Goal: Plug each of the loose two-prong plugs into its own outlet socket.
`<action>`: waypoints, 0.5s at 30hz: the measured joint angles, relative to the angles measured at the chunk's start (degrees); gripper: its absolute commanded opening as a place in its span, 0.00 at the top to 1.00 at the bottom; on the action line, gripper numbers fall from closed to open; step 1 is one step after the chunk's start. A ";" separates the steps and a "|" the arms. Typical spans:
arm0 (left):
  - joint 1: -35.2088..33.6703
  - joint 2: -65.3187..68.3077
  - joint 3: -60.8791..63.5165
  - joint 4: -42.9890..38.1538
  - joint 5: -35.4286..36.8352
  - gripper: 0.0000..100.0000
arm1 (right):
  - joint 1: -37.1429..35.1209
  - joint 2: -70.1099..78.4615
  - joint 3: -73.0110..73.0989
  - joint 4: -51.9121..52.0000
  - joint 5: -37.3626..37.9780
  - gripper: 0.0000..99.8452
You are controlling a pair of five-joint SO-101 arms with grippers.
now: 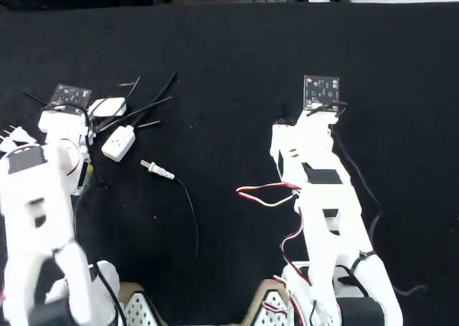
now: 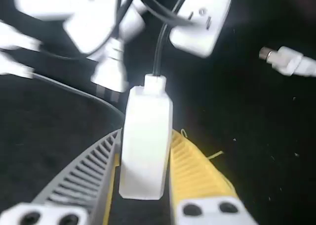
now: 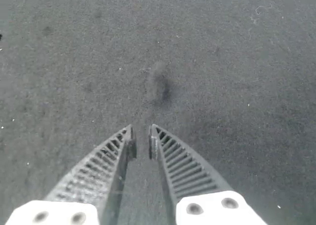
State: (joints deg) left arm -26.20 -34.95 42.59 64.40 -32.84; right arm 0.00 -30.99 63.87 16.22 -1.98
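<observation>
at the table's point(image 1: 229, 54) 9 o'clock edge, my left end effector point(image 2: 145, 134) clamps a white corded block point(image 2: 145, 156). loose plug point(image 1: 156, 170) lies at 4 o'clock of the white socket point(image 1: 118, 143). right end effector point(image 3: 141, 138) narrow, empty.

Matt black cloth, faintly fuzzy and flecked with lint, over the desk point(image 3: 222, 62). Smooth, glossy white plastic on the corded block point(image 2: 145, 156), between ribbed plastic fingers point(image 2: 190, 168) of the left end effector point(image 2: 145, 136), one grey, one yellow. Beside the block, white plastic plug point(image 1: 158, 170) on black rubbery cord point(image 1: 193, 215).
</observation>
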 measured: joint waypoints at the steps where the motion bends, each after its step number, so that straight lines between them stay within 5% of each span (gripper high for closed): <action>1: -0.18 -3.43 0.00 0.53 0.00 0.97 | 0.00 0.00 0.00 0.00 0.00 0.95; 8: 2.64 -23.65 0.26 2.11 4.75 0.97 | 0.00 0.00 0.00 0.00 0.00 0.95; 15: 20.04 -29.36 5.71 3.43 11.69 0.97 | 0.00 0.00 0.00 0.00 0.00 0.95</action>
State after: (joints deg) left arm -6.15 -64.31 48.31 67.82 -21.14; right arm 0.00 -30.99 63.87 16.22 -1.98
